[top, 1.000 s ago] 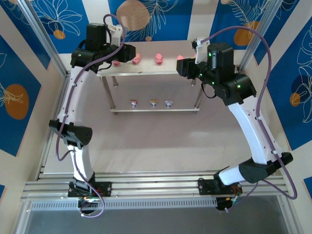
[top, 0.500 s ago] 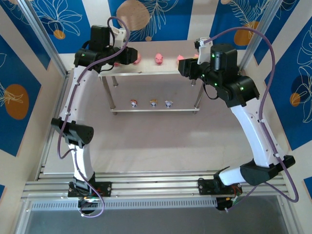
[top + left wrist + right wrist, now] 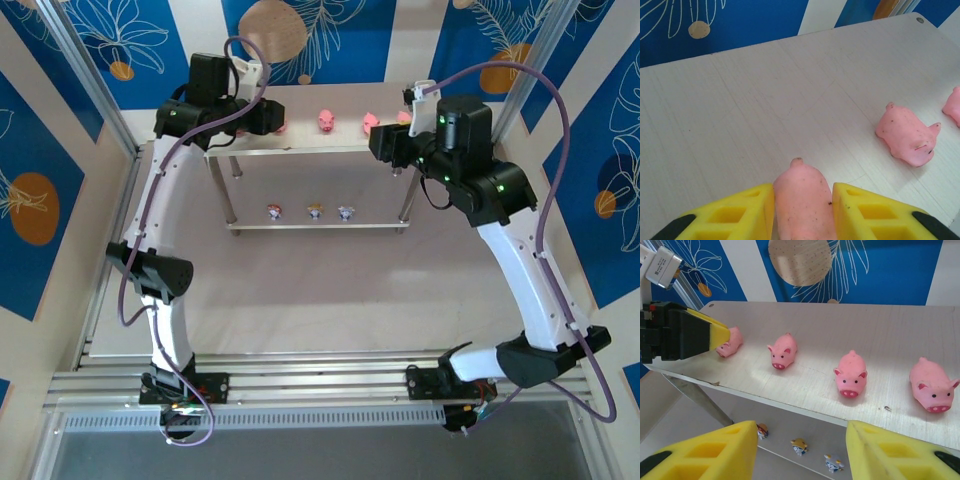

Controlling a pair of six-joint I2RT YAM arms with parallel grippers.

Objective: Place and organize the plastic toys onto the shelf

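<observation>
judging near done. shelf [image 3: 880, 335]: both boards loaded. left gripper [image 3: 802, 195] clamped on second pig [image 3: 802, 180] from top board's left end; right gripper [image 3: 800, 432] open, empty, by right end. four more pigs [image 3: 851, 374] in row; three figurines [image 3: 799, 446] on lower board. remaining: release, tidy row.

— The pigs [image 3: 851, 374] are all pink, aren't they?
— Pink, with deeper pink snouts and black dot eyes. One pig [image 3: 802, 215] has dark specks. The shelf [image 3: 880, 335] top is pale wood grain.
— And the small figurines [image 3: 799, 445]?
— Whitish, topped brown, orange and blue, as far as I can see.
— The left end effector [image 3: 802, 189] and right end effector [image 3: 800, 426]?
— Yellow at the tips, black behind. The wall [image 3: 880, 270] is blue and white stripes with white leaf outlines and a tan disc [image 3: 800, 262].
</observation>
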